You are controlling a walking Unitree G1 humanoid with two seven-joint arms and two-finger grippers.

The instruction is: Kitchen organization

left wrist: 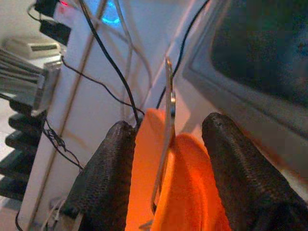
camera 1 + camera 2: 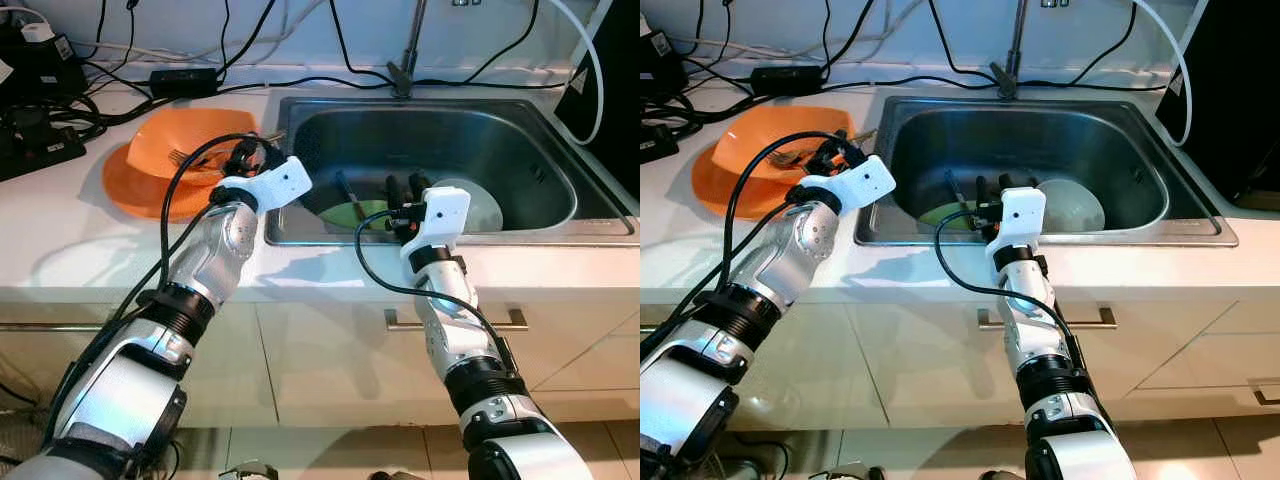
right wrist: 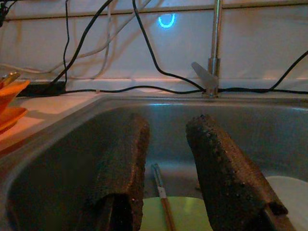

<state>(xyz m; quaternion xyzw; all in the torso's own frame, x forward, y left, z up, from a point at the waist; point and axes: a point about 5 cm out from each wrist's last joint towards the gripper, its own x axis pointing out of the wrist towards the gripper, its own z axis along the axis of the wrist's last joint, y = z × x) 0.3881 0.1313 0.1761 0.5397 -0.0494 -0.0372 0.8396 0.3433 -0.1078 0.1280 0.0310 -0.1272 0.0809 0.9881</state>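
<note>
**Here: kitchen counter and sink, contents as they stand**

Countertop (image 2: 70, 240): white, running the width of the scene, with pale cabinet fronts and a metal drawer handle (image 2: 455, 322) below it. Black cables (image 2: 130, 85) lie tangled along the back edge by the wall.

Sink (image 2: 560, 235): stainless steel, one basin, set into the counter to the robot's right of centre. A faucet (image 2: 405, 60) rises from the back rim.

Orange plate (image 2: 125, 190): flat on the counter just beside the sink's left rim. An orange bowl (image 2: 185, 135) sits on it.

White plate (image 2: 485, 205): propped up at a tilt in the sink at the near side, partly hidden behind the right wrist housing.

Green plate (image 2: 365, 212): on the sink floor, touching or overlapping the white plate's left edge; which one is on top cannot be told. A brown-handled utensil (image 3: 163, 204) lies across it.

Fork (image 2: 185, 158): metal, resting in the orange bowl with its handle (image 1: 169, 96) running up over the rim toward the sink.

Left gripper (image 1: 166, 168): over the near edge of the orange bowl. The fingers (image 1: 108, 178) are spread, one on either side of the fork's handle, not closed on it.

Right gripper (image 3: 166, 159): reaching over the sink's near rim, above the green plate. Its fingers (image 3: 216, 163) are parted and hold nothing.
</note>
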